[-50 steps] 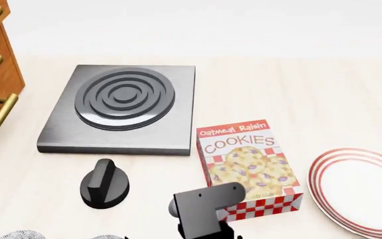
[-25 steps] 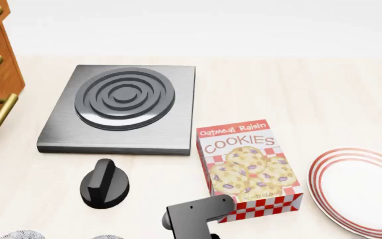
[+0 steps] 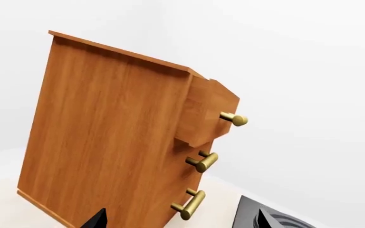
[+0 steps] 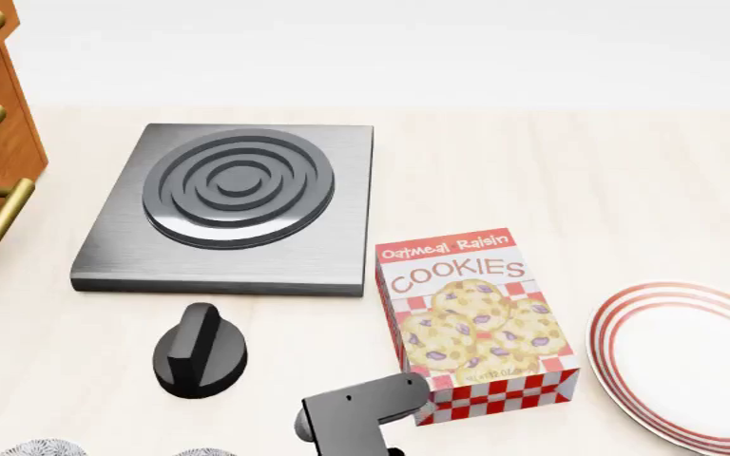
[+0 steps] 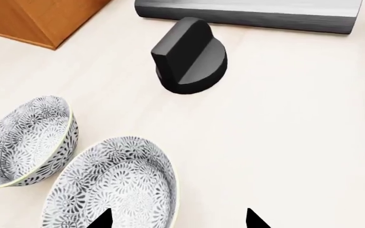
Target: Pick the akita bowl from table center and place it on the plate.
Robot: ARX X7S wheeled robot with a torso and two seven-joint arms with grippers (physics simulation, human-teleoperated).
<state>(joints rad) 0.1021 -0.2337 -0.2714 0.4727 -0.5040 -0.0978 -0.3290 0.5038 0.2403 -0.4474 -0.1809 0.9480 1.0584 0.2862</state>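
1. The right jaws stand wide apart and hold nothing. In the right wrist view only their two dark tips show, one above a bowl, the other above the bare desk.
2. The left jaws also look spread and empty. They face the cabinet, away from the work.
3. Under one tip of the right jaws, partly inside their span, lies the nearer bowl. I take it for the one to lift, though its twin touches or almost touches it on the far side.
4. Over the last second the right arm has slid in the head view away from the cookie box and toward the bowls. The approach looks under way, but the jaws are not yet centred on the rim.
5. The bowl is round and deep, with dense black-and-white floral speckle inside and out and a thin pale rim. It sits upright and empty.
6. Ahead of the jaws stands the knob, and beyond it the stove.
7. The plate lies well off to the other side, past the box and bare.
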